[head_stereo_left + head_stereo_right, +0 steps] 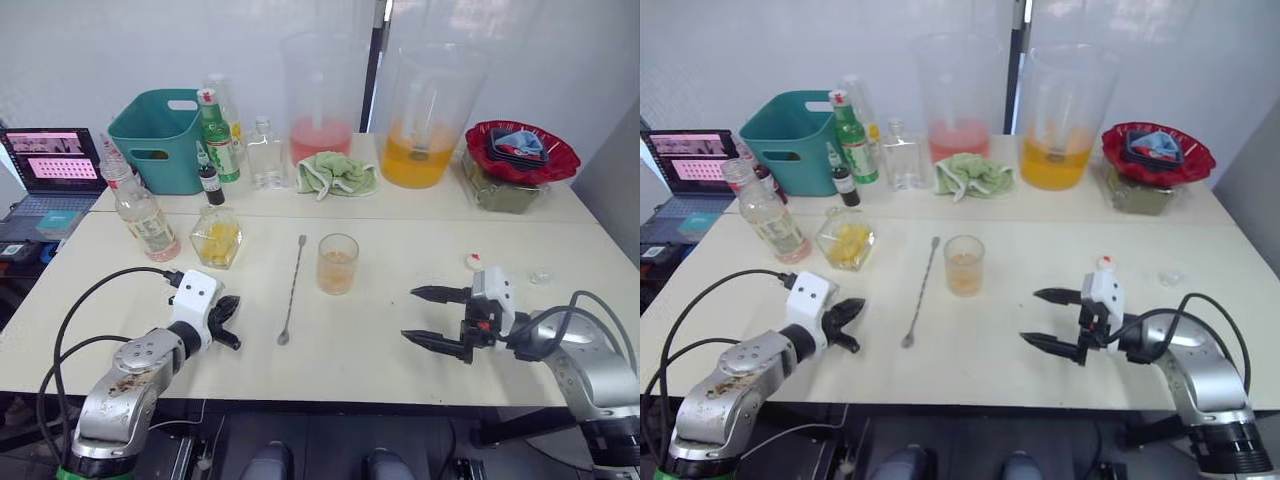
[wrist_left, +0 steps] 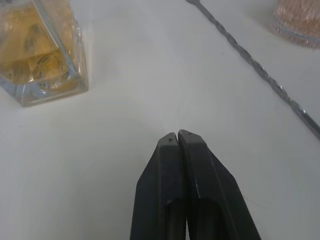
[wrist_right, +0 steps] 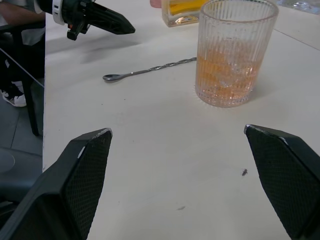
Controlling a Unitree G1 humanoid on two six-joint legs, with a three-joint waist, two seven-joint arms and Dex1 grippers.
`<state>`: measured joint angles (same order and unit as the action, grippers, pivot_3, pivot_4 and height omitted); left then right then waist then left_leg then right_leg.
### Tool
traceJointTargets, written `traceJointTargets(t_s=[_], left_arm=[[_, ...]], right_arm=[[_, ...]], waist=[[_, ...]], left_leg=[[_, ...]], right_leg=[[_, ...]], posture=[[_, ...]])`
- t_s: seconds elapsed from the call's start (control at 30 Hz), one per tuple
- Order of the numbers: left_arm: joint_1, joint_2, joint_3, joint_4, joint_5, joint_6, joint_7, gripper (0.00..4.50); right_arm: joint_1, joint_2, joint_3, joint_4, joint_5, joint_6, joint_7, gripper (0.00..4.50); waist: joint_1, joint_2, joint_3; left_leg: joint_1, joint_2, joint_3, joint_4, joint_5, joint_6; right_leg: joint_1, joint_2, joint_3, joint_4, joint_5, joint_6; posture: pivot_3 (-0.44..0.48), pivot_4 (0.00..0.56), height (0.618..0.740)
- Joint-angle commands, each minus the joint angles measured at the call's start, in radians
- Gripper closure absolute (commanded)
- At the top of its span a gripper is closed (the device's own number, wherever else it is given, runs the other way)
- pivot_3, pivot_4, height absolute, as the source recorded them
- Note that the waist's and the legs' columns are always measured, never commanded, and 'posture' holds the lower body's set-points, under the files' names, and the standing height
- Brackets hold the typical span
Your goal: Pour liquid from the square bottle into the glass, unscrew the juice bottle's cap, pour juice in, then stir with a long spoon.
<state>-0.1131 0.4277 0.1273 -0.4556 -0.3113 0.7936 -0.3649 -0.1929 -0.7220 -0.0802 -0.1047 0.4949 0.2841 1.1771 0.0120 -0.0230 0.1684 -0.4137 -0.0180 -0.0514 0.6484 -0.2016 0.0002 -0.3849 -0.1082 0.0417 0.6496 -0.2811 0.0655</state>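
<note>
**Next up: spoon pickup for the stir**

Now the glass already holds orange liquid, so stirring looks due. Your left gripper is clenched, empty; the spoon lies flat just beside it, toward the glass. Open first, then pinch mid-handle, since thin steel on a flat table slips. Right gripper is released wide, with the glass ahead of it, apart. The square bottle ahead of the left gripper is about half full of yellow. The juice bottle shows pink at its base.

Ribbed glass, twisted metal spoon — matt table
</note>
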Motion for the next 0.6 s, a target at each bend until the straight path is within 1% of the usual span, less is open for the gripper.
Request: traceJointTargets(t_s=[0.03,0.1,0.3,0.4,0.57,0.6], left_arm=[[-0.055,-0.084,-0.027,-0.067,-0.026,0.057,0.077,3.01],[-0.074,-0.146,-0.064,-0.072,-0.017,0.094,0.125,2.29],[-0.103,-0.233,-0.214,0.017,0.092,0.122,0.237,0.31],[-0.122,-0.222,-0.313,0.069,0.188,0.153,0.294,0.31],[-0.123,-0.285,-0.341,0.106,0.221,0.214,0.343,0.31],[-0.121,-0.299,-0.336,0.108,0.222,0.224,0.352,0.57]], right_arm=[[-0.006,-0.002,-0.012,-0.008,-0.005,-0.032,0.000,0.00],[0.002,-0.005,-0.016,-0.014,-0.008,-0.035,-0.003,0.00],[0.023,-0.015,-0.034,-0.031,-0.013,-0.037,-0.019,0.00],[0.038,-0.021,-0.040,-0.050,-0.012,-0.033,-0.027,0.00],[0.055,-0.049,-0.058,-0.084,-0.002,-0.013,-0.033,0.00],[0.055,-0.054,-0.061,-0.086,-0.001,-0.010,-0.033,0.00]], waist=[[0.001,0.000,0.000],[0.000,0.000,0.000],[-0.001,0.000,0.000],[0.000,0.000,0.000],[0.003,0.000,-0.001],[0.003,0.000,-0.001]], left_leg=[[0.000,0.000,0.000,0.001,0.000,0.000],[-0.001,0.000,0.000,0.001,0.000,0.000],[-0.001,0.000,0.000,0.000,0.000,0.000],[0.000,0.000,0.001,0.000,0.000,0.000],[0.000,-0.001,0.000,0.001,0.000,0.000],[0.001,-0.001,0.000,0.001,0.000,0.000]], right_leg=[[0.000,0.000,0.000,0.000,0.000,0.000],[0.000,0.000,0.000,0.000,0.000,0.000],[-0.001,0.000,0.001,0.001,0.000,0.000],[0.000,0.000,0.001,0.001,0.000,0.000],[0.001,0.000,0.000,0.001,0.000,0.000],[0.001,0.000,0.000,0.001,0.000,0.000]], posture=[[0.000,0.150,0.740],[0.000,0.150,0.740],[0.000,0.150,0.740],[0.000,0.150,0.740],[0.000,0.150,0.740],[0.000,0.150,0.740]])
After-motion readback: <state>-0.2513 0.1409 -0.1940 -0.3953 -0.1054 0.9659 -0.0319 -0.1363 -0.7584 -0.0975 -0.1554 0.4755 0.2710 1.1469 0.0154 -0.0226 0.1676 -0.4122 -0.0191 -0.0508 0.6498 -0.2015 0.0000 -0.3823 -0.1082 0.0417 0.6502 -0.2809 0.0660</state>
